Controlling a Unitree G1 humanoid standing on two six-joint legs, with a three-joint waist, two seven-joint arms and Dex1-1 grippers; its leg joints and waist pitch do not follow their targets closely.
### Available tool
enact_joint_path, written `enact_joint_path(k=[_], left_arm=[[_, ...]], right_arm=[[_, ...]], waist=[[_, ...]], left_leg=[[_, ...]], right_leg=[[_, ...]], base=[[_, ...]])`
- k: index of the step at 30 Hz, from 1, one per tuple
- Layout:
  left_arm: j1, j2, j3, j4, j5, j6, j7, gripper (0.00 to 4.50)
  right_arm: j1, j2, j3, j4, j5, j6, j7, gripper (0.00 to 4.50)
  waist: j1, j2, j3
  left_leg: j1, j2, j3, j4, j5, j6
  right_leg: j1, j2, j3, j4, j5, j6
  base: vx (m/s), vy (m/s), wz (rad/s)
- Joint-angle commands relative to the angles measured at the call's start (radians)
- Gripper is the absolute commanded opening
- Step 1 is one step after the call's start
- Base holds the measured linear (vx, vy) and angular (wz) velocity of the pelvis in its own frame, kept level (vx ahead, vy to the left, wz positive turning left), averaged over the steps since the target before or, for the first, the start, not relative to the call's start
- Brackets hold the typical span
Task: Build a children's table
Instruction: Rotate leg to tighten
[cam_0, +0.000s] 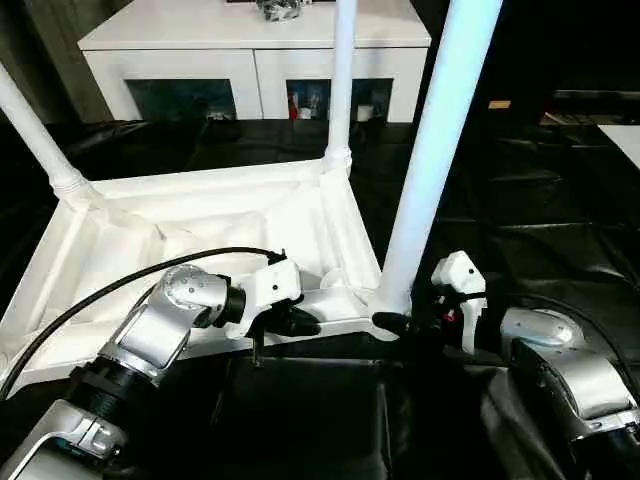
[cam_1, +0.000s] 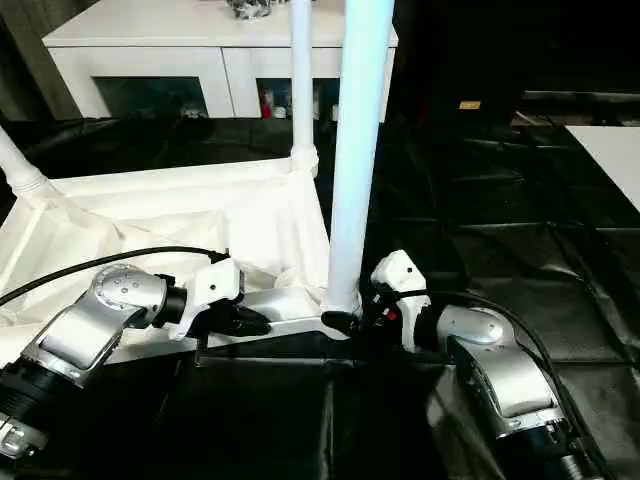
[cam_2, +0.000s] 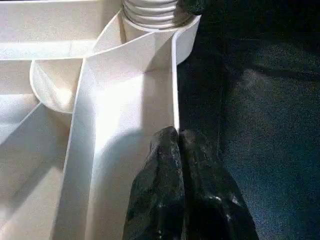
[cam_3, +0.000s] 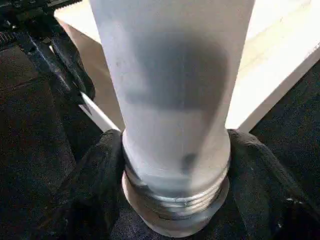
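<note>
The right gripper clasps the base of the upright leg at the tabletop's near corner socket, while the closed left gripper pinches its rim beside.

One white tabletop lies with its ribbed underside up. Three white tube legs stand in its corner sockets: one at the near corner, one at the far corner, one leaning at the far left corner. Two silver arms reach in, each with one gripper: the left gripper and the right gripper. One white cabinet stands behind.
</note>
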Motion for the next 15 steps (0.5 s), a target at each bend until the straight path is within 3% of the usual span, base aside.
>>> enact_joint_path(k=[1, 4, 8, 13, 15], left_arm=[[0.012, -0.008, -0.015, 0.020, 0.012, 0.011, 0.004, 0.00], [0.008, -0.082, 0.007, 0.046, 0.015, 0.053, 0.112, 0.00], [-0.020, -0.203, 0.020, 0.113, 0.054, 0.107, 0.298, 0.00], [-0.076, -0.371, 0.045, 0.218, 0.107, 0.157, 0.558, 0.00], [-0.086, -0.391, 0.037, 0.235, 0.124, 0.155, 0.583, 0.00]], right_arm=[[-0.003, 0.031, -0.009, 0.081, -0.054, 0.001, -0.097, 2.69], [-0.050, 0.159, -0.073, 0.209, -0.087, -0.005, -0.341, 2.68], [-0.115, 0.323, -0.143, 0.325, -0.089, 0.000, -0.616, 2.67], [-0.218, 0.480, -0.173, 0.505, -0.130, -0.052, -0.908, 2.67], [-0.242, 0.499, -0.169, 0.539, -0.142, -0.073, -0.937, 2.67]], waist=[[0.003, -0.008, -0.065], [-0.010, -0.008, -0.059], [-0.026, -0.006, -0.057], [-0.034, -0.008, -0.052], [-0.032, -0.010, -0.053]], left_leg=[[-0.009, 0.042, -0.009, -0.066, -0.091, 0.081], [-0.012, 0.037, -0.012, -0.072, -0.139, 0.041], [0.000, 0.038, -0.015, -0.079, -0.228, -0.004], [0.006, 0.033, -0.015, -0.081, -0.294, -0.009], [0.018, 0.030, -0.017, -0.080, -0.330, -0.010]], right_leg=[[0.064, -0.062, 0.056, -0.061, -0.146, -0.237], [0.065, -0.062, 0.051, -0.072, -0.241, -0.214], [0.053, -0.060, 0.050, -0.088, -0.363, -0.173], [0.044, -0.061, 0.047, -0.104, -0.440, -0.142], [0.038, -0.062, 0.042, -0.114, -0.500, -0.113]], base=[[0.000, 0.000, 0.00], [0.000, 0.000, 0.00], [0.000, 0.000, 0.00], [0.000, 0.000, 0.00], [0.000, 0.000, 0.00]])
